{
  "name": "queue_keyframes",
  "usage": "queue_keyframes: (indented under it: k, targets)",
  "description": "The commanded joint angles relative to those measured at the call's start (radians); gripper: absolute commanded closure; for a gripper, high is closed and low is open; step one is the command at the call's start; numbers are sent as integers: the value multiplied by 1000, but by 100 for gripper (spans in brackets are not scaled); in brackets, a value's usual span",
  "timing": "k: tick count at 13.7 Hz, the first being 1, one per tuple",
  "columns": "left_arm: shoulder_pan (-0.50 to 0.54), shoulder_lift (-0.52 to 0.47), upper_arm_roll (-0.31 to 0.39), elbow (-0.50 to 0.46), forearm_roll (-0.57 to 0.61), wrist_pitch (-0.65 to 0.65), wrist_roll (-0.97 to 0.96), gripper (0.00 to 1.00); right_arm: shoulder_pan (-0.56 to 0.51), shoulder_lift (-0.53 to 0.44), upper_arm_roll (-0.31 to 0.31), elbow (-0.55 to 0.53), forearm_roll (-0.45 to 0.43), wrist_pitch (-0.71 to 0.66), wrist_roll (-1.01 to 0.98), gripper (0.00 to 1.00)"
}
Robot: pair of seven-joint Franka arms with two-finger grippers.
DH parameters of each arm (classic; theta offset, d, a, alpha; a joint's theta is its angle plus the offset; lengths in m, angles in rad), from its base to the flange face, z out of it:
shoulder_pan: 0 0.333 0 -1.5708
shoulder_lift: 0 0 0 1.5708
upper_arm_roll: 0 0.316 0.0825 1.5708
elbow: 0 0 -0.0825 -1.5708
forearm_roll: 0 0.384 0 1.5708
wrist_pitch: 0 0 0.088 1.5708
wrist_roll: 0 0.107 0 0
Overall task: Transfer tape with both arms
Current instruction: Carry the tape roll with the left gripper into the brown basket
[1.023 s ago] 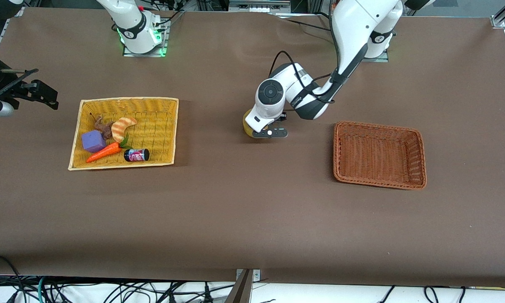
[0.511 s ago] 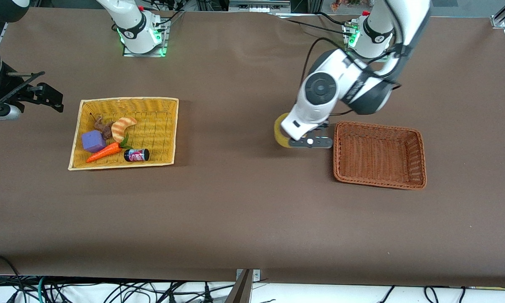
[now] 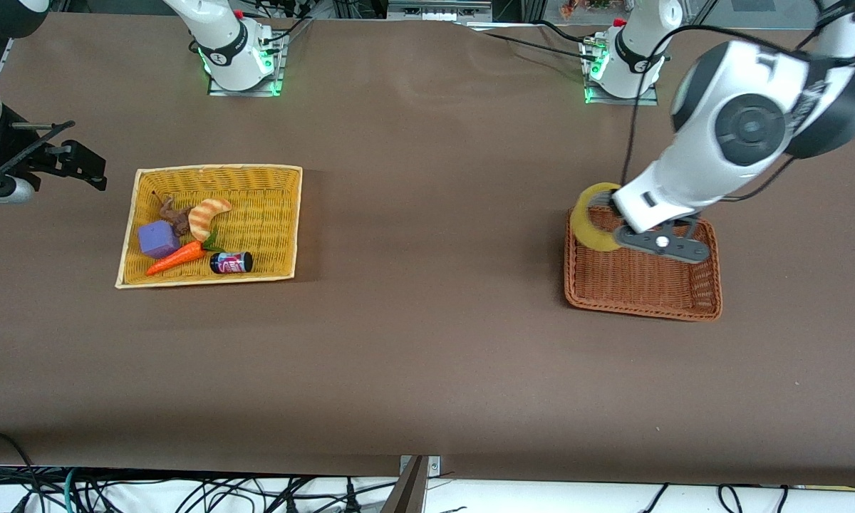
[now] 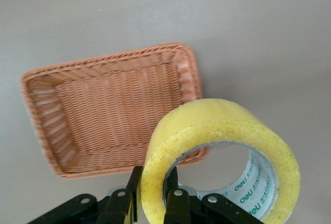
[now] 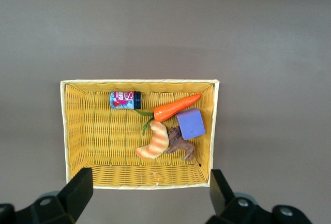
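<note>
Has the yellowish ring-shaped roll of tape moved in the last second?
Yes. Clamped in the left gripper, the yellowish ring-shaped roll of tape travelled from over bare table toward the left arm's end, and is now over the brown wicker basket's rim.

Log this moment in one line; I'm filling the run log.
left gripper: holds tape over brown basket | right gripper: open above yellow basket

White arms (image 3: 691,178), black joints, trailing black cables

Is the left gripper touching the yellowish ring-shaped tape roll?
Touching. The left wrist view shows the left gripper with its black fingers clamped on the wall of the yellowish ring-shaped tape roll, one outside and one inside the ring.
</note>
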Motion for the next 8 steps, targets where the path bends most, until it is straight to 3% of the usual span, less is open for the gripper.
queue_keyframes:
  k: [1,5,8]
  targets:
    - [80,-73,-13,-96,-6,16,99,100,0,12,-5,25,11,-7,-9,0]
    - [149,-122,-13,-301,3,249,160,100,-5,10,-8,25,11,-7,-8,0]
    - [171,-95,-10,-390,3,397,160,100,-6,12,-8,25,13,-7,-8,0]
